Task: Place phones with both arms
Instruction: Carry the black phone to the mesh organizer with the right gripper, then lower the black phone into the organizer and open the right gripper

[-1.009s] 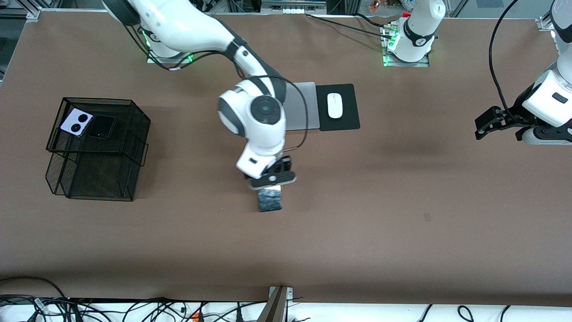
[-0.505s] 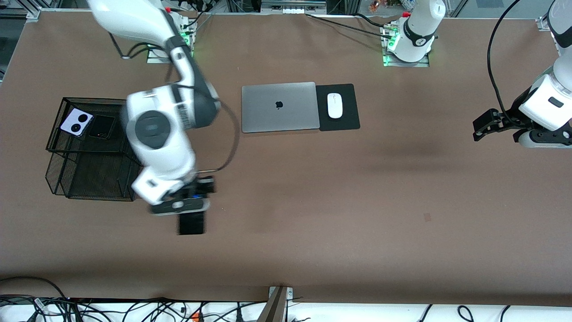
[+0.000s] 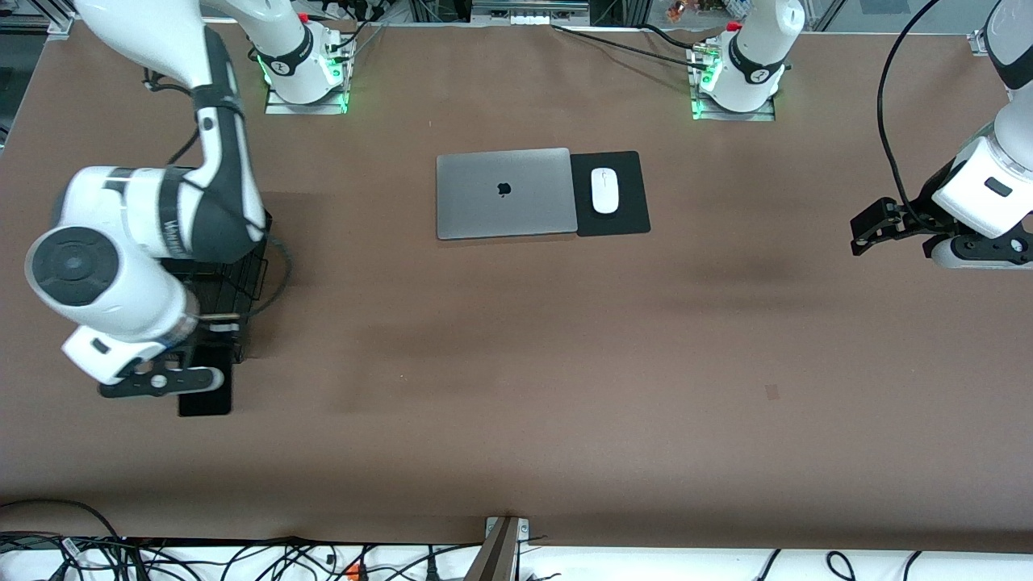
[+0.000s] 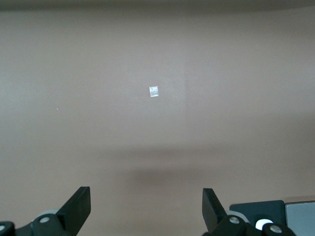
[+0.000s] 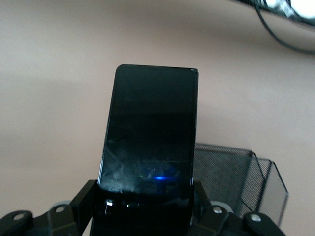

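A long black phone (image 3: 205, 393) is clamped by one end between the fingers of the right gripper (image 3: 187, 379), which is held in the air over the table (image 3: 516, 387) at the camera-side edge of a black wire basket (image 3: 242, 278) toward the right arm's end. The basket is largely hidden by the right arm (its contents cannot be made out). The left gripper (image 3: 862, 236) is held with its fingers wide apart and empty, over bare table at the left arm's end, where that arm waits. A closed grey laptop (image 3: 505, 192) and a white mouse (image 3: 604, 190) on a black pad (image 3: 625, 218) are seen mid-table.
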You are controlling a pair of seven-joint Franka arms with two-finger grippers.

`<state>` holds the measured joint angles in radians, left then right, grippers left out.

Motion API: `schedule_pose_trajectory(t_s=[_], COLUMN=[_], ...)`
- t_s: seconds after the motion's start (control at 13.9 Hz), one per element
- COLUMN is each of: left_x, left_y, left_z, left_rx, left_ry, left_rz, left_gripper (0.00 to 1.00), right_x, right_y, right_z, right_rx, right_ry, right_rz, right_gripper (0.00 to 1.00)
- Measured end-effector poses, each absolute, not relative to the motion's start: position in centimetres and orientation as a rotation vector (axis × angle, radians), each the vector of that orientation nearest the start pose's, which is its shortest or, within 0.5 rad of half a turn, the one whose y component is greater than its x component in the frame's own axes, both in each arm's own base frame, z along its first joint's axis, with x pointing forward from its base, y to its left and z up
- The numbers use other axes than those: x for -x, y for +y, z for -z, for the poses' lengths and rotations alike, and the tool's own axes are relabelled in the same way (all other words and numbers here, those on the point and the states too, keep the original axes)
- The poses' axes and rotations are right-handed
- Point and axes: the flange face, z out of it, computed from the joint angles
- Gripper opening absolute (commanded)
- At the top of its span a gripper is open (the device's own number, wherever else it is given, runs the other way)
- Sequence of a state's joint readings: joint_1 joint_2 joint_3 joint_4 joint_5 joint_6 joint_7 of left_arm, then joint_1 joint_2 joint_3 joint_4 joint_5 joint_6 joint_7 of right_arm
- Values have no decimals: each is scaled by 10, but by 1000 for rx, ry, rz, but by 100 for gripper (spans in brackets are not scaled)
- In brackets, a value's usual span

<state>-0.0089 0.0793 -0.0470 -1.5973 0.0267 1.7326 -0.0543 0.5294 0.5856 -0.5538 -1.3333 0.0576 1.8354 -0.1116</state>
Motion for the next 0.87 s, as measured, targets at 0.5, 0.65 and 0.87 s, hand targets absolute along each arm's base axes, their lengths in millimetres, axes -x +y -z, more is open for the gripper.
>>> schedule_pose_trajectory(t_s=[0.5, 0.65, 0.87], left_x=[-590, -590, -590], left_y=[-30, -30, -30], left_z=[-580, -580, -580], left_rx=[3126, 3126, 3126], left_ry=[6, 6, 6], left_rz=[77, 73, 72], left_gripper=[100, 100, 100], right_x=[-632, -614, -593], right_y=[-73, -81, -85], right_z=[-368, -344, -314], right_rx=[3317, 3310, 3294], right_ry=[-542, -526, -449], right_rz=[219, 256, 306], right_gripper=[14, 12, 10])
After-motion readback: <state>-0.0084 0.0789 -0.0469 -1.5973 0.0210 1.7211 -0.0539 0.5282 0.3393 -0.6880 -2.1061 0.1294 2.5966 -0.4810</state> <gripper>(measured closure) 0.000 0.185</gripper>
